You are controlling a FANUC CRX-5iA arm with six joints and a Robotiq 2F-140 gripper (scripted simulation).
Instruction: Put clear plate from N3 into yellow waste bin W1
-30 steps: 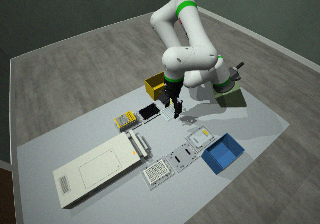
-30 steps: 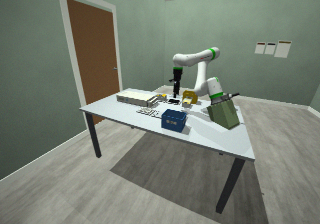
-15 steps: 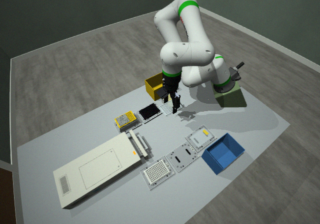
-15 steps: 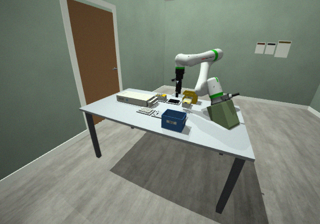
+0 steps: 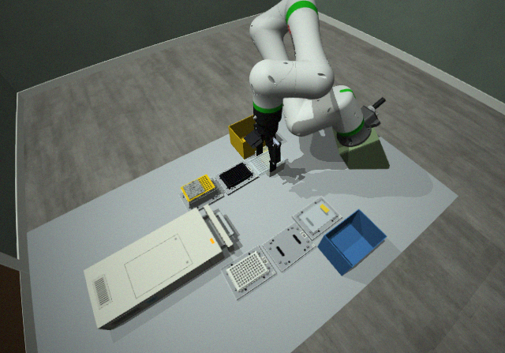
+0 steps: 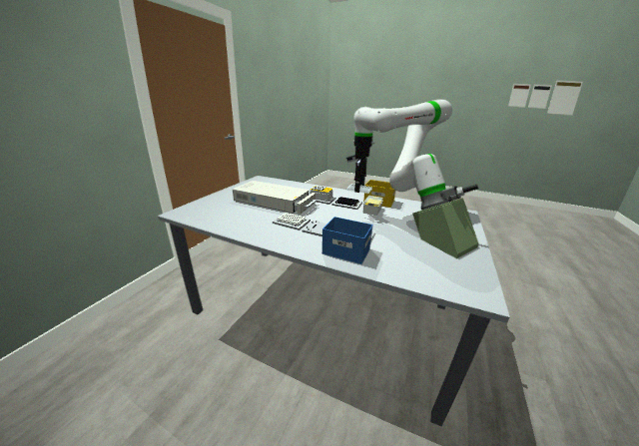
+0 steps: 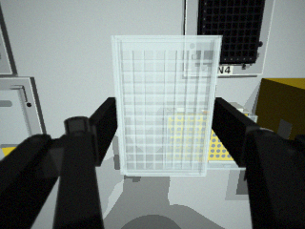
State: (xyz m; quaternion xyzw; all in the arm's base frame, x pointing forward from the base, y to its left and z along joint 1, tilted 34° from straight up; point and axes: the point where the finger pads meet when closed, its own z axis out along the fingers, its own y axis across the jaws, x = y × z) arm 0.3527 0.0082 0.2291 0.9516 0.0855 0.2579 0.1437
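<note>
My gripper (image 7: 164, 111) is shut on the clear plate (image 7: 166, 97), a see-through well plate held flat by its long sides above the bench. In the top view the gripper (image 5: 269, 155) hangs just right of the yellow waste bin W1 (image 5: 243, 136), with the plate (image 5: 259, 162) low between the fingers. W1 stands upright at the bench's far edge and shows at the right edge of the wrist view (image 7: 282, 102). A yellow perforated block (image 7: 216, 143) lies partly under the plate. The slotted nest N3 (image 5: 289, 246) holds nothing.
A black plate (image 5: 235, 174) sits in nest N4 beside the gripper. A yellow-and-grey rack (image 5: 198, 188), a long white instrument (image 5: 155, 259), a white well plate (image 5: 247, 269), another nest (image 5: 316, 217) and the blue bin (image 5: 351, 241) stand nearer the front. The arm's green base (image 5: 360, 149) is at the right.
</note>
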